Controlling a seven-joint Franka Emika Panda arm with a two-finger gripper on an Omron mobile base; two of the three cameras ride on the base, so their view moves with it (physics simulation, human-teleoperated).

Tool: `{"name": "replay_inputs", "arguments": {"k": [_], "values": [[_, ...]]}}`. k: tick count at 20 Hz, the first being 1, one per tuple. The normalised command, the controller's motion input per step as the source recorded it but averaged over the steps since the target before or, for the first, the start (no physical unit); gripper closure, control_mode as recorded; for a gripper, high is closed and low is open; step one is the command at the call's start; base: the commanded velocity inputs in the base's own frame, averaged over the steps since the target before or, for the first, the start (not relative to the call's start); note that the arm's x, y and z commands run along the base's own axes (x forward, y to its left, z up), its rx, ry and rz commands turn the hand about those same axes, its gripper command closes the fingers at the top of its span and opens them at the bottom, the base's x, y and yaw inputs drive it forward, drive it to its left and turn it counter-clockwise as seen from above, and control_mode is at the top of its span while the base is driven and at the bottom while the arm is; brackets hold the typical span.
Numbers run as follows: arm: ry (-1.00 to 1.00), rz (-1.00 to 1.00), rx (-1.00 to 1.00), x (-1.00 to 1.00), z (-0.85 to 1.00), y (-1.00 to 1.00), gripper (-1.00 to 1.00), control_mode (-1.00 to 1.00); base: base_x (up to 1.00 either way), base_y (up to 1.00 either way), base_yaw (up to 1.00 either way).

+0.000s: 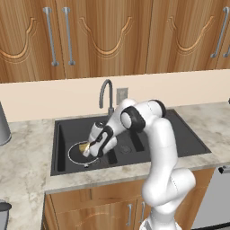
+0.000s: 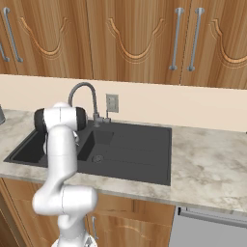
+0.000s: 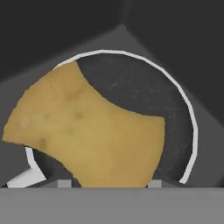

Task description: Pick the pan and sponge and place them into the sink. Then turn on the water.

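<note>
The sink, a matte black double basin with a grey curved faucet, sits in your pale stone counter. The round dark pan with its thin light rim lies in the left basin. Your claw holds the small yellow-tan sponge just over the pan, jaws partly closed on it.

Dark pan, thin light rim, flat in left basin of black sink; yellow-tan sponge over it.

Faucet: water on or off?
Off. No stream falls from the faucet spout into the sink in either base view.
</note>
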Motion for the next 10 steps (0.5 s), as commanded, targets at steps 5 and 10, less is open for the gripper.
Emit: {"name": "replay_inputs", "arguments": {"k": [5,10], "values": [[0.01,-0.01,-0.02,0.15,-0.35,0.28,1.00,-1.00,0.00,0.00,0.00],[0.00,0.00,0.00,0.00,-0.29,0.05,1.00,-1.00,0.00,0.00,0.00]]}}
